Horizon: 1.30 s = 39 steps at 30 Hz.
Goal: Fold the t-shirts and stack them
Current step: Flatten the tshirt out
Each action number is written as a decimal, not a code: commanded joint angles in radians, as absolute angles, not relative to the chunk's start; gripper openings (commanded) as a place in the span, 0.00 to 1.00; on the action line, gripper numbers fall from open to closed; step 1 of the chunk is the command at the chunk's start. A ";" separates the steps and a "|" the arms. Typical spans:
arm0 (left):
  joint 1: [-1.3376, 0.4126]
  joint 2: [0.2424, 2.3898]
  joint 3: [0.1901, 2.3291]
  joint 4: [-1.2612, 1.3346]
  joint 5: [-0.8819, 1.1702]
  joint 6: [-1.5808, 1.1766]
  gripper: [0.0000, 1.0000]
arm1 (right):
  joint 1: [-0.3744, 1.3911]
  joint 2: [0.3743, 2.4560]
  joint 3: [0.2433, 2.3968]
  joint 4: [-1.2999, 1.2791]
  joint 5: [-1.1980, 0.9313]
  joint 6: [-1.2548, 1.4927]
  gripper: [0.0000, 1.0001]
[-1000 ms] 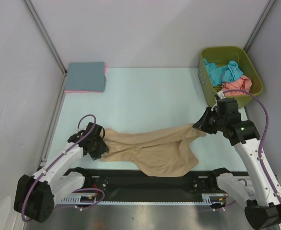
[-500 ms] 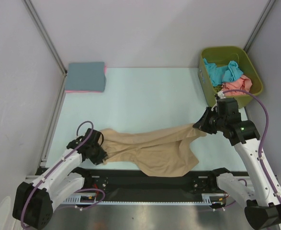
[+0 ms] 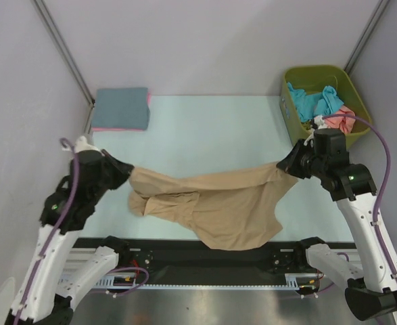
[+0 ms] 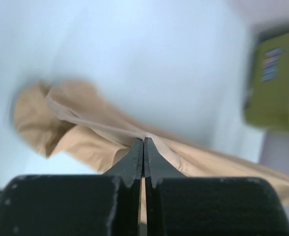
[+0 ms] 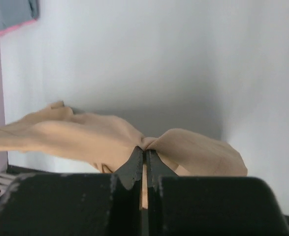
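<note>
Pinching opposite ends of the tan t-shirt (image 3: 212,203), left fingers (image 4: 134,160) and right fingers (image 5: 136,164) are clamped; bin label (image 4: 271,64) unreadable.

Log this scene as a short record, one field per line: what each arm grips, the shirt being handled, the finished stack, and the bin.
left fingers: shut on the left end of the tan t-shirt
right fingers: shut on its right end
tan t-shirt: unfolded, stretched between both arms
folded stack: slate blue over pink, far left corner of the table
bin: olive green, far right corner
bin contents: teal shirt and salmon shirt, loose
</note>
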<state>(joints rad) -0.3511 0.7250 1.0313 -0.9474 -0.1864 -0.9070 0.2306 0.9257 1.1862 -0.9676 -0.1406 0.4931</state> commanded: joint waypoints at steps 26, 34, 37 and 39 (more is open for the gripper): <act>-0.351 0.980 2.281 -0.824 -0.319 -0.345 0.00 | 0.219 0.733 1.598 -0.752 -0.054 0.350 0.00; -0.351 1.071 1.962 -0.677 -0.478 -0.260 0.00 | 0.219 0.942 1.421 -0.592 -0.110 0.469 0.00; -0.327 1.162 1.862 -0.562 -0.555 -0.224 0.00 | 0.216 1.073 1.338 -0.479 -0.143 0.524 0.00; -0.302 1.221 1.778 -0.423 -0.548 -0.158 0.00 | 0.227 1.187 1.319 -0.387 -0.166 0.534 0.00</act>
<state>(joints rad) -0.3344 1.1233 1.8626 -0.6498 -0.4709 -0.2810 0.2234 1.0439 1.3643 -0.5518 -0.1371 0.4751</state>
